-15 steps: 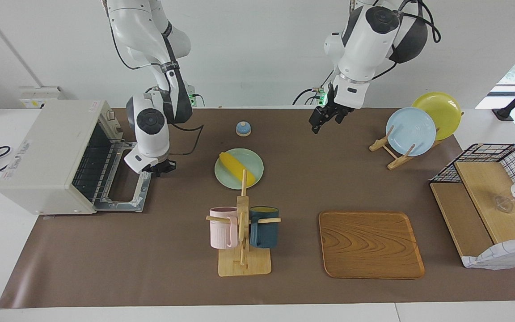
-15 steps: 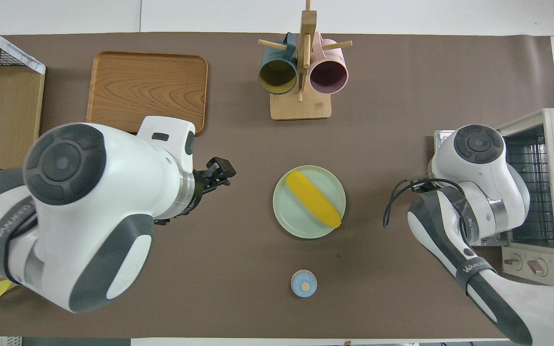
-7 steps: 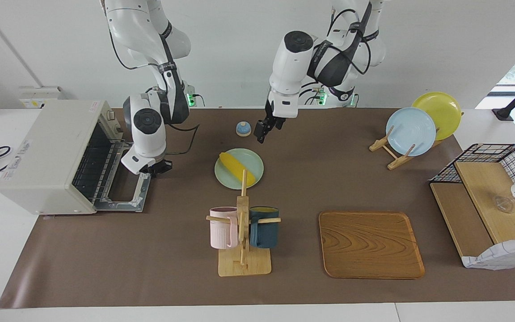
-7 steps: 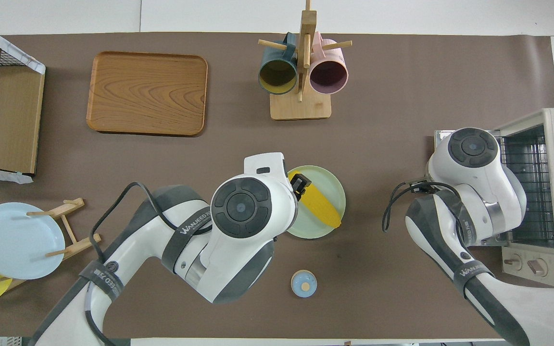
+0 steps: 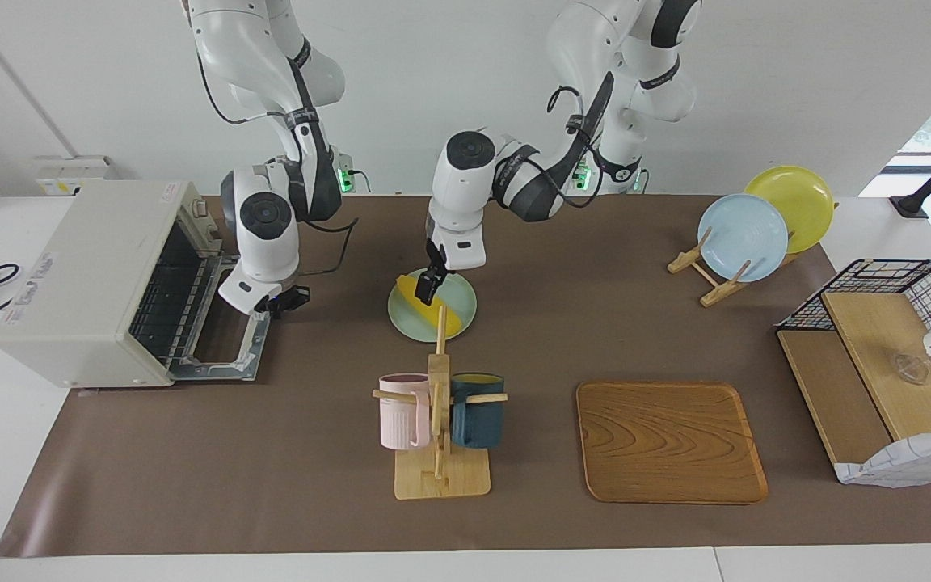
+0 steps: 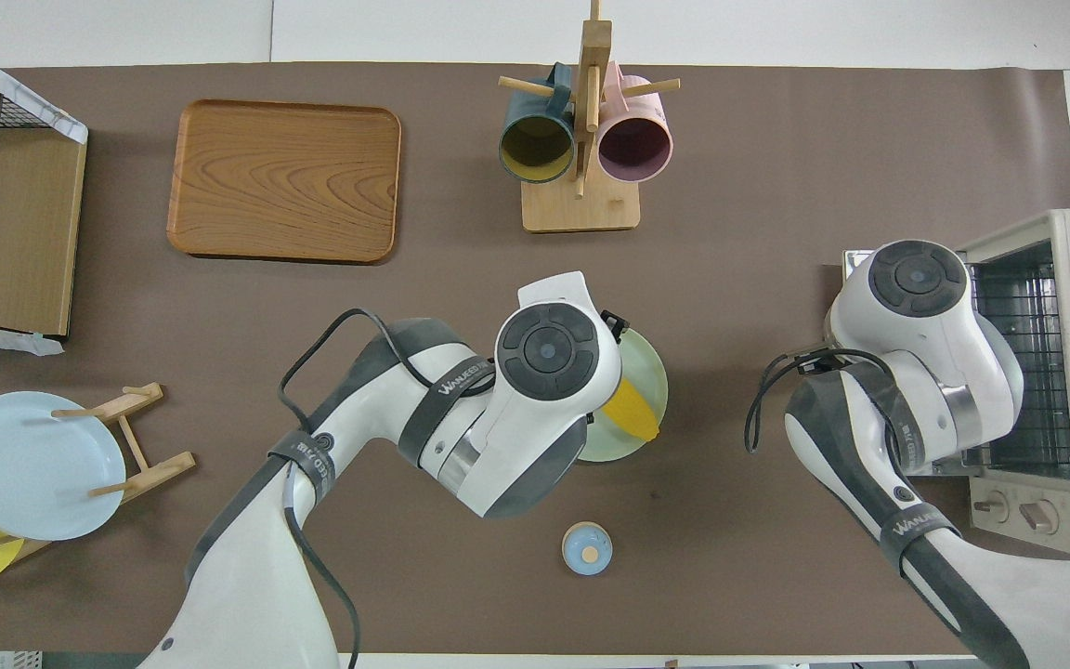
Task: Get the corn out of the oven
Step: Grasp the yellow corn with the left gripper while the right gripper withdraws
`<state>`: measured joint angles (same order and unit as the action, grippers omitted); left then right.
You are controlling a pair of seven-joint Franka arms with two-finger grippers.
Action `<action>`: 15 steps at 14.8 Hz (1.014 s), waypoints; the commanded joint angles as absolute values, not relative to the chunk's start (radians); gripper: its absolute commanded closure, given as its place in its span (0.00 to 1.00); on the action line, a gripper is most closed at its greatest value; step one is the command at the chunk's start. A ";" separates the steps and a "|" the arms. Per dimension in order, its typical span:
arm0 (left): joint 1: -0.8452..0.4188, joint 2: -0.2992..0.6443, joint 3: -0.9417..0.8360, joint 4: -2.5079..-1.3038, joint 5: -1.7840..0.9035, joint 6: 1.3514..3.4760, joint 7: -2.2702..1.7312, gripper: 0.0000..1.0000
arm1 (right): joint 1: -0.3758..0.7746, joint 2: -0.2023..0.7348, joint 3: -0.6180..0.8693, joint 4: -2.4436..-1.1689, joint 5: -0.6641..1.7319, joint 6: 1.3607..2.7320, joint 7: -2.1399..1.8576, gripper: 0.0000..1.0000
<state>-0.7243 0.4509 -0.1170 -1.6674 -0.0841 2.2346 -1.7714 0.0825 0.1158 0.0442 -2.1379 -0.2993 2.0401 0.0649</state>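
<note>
Corn point(image 5: 430, 305) on plate point(image 5: 459, 296), outside oven point(image 5: 102, 279), axis diagonal. Left gripper point(image 5: 428, 288) spread directly above cob's middle; right gripper point(image 5: 282, 301) pressed together by oven door.

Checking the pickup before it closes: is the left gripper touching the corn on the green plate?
Cannot tell. In the facing view the left gripper overlaps the corn, showing neither gap nor contact; overhead, the arm hides it.
</note>
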 commanded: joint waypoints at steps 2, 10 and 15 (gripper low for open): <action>-0.736 0.503 -0.081 -1.614 -0.055 2.252 -1.819 0.00 | 0.017 0.037 0.023 -2.065 -0.357 1.908 -0.096 1.00; -0.758 0.529 -0.080 -1.672 0.006 2.301 -1.813 0.00 | -0.092 -0.046 0.012 -2.063 -0.356 1.882 -0.303 1.00; -0.776 0.545 -0.081 -1.651 0.023 2.277 -1.802 0.58 | -0.156 -0.097 0.012 -2.060 -0.319 1.856 -0.394 1.00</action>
